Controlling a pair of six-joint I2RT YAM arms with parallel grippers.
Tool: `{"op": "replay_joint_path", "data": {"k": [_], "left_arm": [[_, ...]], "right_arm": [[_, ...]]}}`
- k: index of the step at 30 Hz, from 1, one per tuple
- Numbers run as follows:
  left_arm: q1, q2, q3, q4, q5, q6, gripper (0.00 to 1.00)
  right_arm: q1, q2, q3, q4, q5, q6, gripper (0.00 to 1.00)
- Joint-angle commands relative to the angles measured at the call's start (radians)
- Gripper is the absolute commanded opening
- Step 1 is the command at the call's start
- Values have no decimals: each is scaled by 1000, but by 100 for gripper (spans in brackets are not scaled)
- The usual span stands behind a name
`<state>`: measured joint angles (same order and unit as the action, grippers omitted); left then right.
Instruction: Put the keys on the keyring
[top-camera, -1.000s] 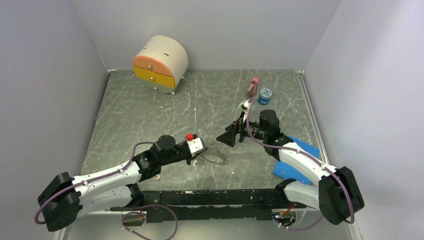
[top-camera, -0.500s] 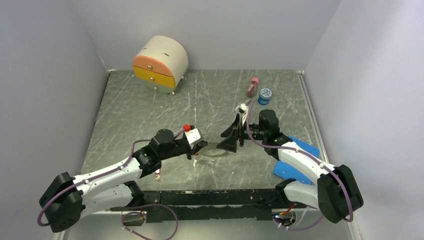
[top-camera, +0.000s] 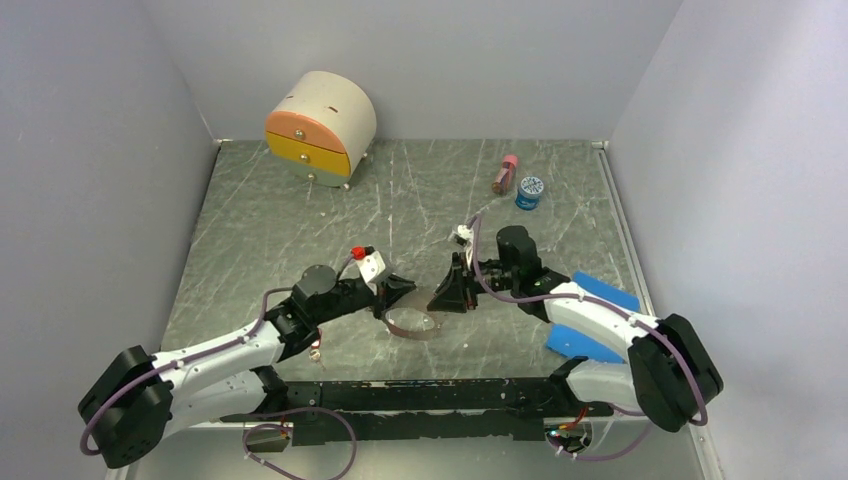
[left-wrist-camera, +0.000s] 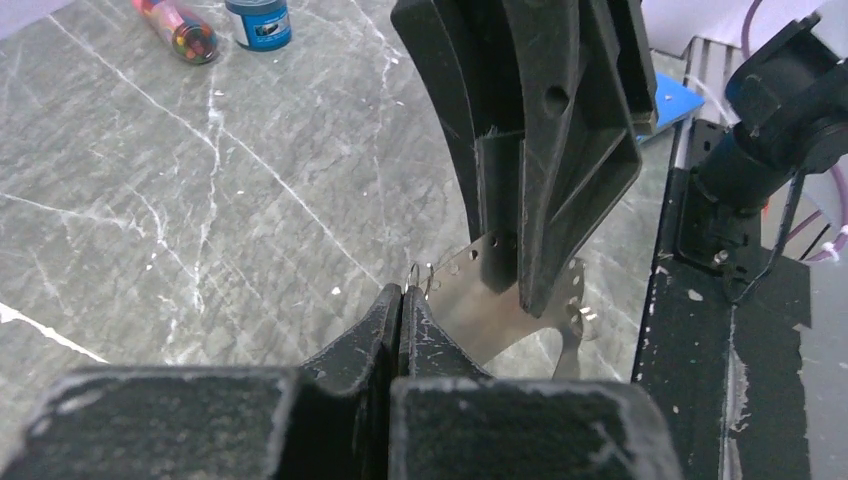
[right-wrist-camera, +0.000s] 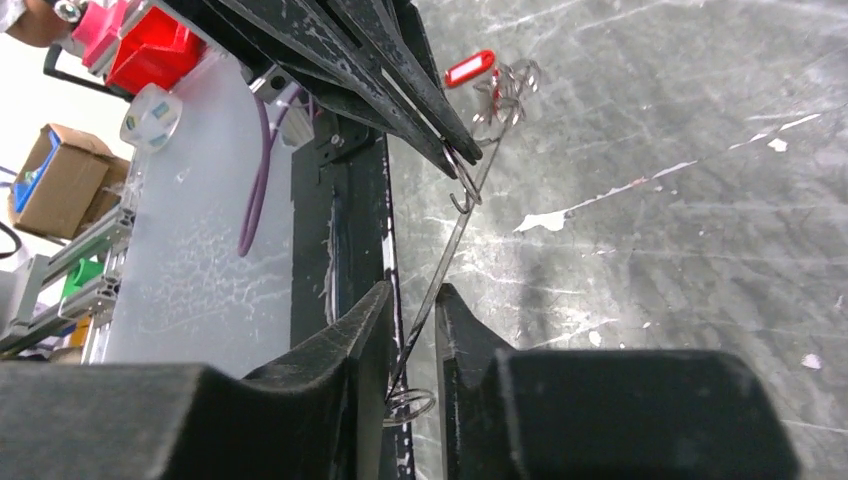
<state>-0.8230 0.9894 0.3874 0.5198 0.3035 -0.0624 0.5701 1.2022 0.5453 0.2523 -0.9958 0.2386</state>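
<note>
The keyring (top-camera: 412, 322), a thin brownish wire hoop, hangs between my two grippers well above the table. My left gripper (top-camera: 398, 288) is shut on its hooked end (left-wrist-camera: 420, 272); the jaws (left-wrist-camera: 402, 292) are pressed together. My right gripper (top-camera: 443, 297) faces it from the right. In the right wrist view the hoop's wire (right-wrist-camera: 440, 270) runs through the narrow gap between the right gripper (right-wrist-camera: 413, 300) jaws, which still stand slightly apart around it. The keys (right-wrist-camera: 470, 68), with a red tag, lie on the table beside the left arm (top-camera: 316, 351).
A round-topped drawer box (top-camera: 320, 128) stands at the back left. A pink bottle (top-camera: 505, 174) and a blue-lidded jar (top-camera: 529, 191) stand at the back right. A blue piece (top-camera: 590, 320) lies under the right arm. Grey walls close in three sides.
The left gripper has carried the keyring up and back. The right gripper has come in to the keyring, and its jaws have gone from wide open to a narrow gap around the wire.
</note>
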Motion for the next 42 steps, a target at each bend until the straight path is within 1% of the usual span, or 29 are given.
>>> {"op": "replay_joint_path", "data": {"k": [1, 2, 5, 6, 7, 8, 10, 13, 16, 20, 23, 25, 27, 28, 29, 30, 31, 32, 35, 38, 40, 42], "left_arm": [[23, -35, -24, 179, 25, -75, 2], [27, -39, -25, 177, 33, -77, 3], [33, -46, -23, 155, 75, -64, 3], [34, -48, -24, 152, 90, -61, 3], [35, -50, -24, 146, 109, -57, 2], [36, -53, -23, 141, 127, -53, 3], [36, -51, -17, 124, 174, -36, 3], [36, -39, -9, 113, 249, -13, 3], [36, -20, -1, 125, 307, -7, 3], [36, -8, 11, 136, 381, 9, 3], [36, -14, 18, 136, 402, 17, 3], [37, -18, 20, 134, 407, 20, 3], [36, -22, 22, 130, 405, 18, 3], [36, -24, 24, 127, 404, 20, 3], [36, -27, 24, 124, 404, 21, 3], [37, -29, 24, 124, 403, 22, 3], [36, -30, 24, 123, 400, 21, 3], [36, -32, 24, 121, 397, 21, 2], [36, -36, 26, 119, 395, 21, 2], [36, -37, 27, 117, 393, 21, 3], [37, -37, 28, 118, 389, 21, 3], [36, -35, 30, 119, 387, 20, 3]], "right_arm": [[30, 4, 51, -37, 2, -66, 24], [30, 0, 52, -37, 10, -64, 28], [30, -46, 36, -15, 62, -61, 57], [31, -69, 31, -7, 87, -59, 65], [31, -99, 28, -3, 114, -59, 70], [30, -119, 29, -1, 132, -62, 73], [30, -151, 34, -1, 163, -69, 74], [30, -167, 41, 21, 165, -78, 74], [30, -144, 69, 10, 118, -106, 72], [31, -96, 102, -10, 13, -151, 65], [30, -78, 120, -22, -57, -176, 60], [31, -76, 116, 4, -99, -171, 57], [30, -66, 118, 11, -133, -169, 50], [30, -60, 121, 5, -149, -169, 45], [30, -50, 126, -8, -162, -175, 37], [32, -44, 129, -16, -172, -180, 35], [33, -41, 130, -20, -178, -182, 34], [33, -37, 129, -21, -179, -184, 36], [36, -34, 126, -14, -181, -182, 45], [44, -28, 129, -22, -177, -187, 46], [49, -21, 130, -28, -174, -193, 42], [52, -10, 138, -39, -173, -196, 31]]}}
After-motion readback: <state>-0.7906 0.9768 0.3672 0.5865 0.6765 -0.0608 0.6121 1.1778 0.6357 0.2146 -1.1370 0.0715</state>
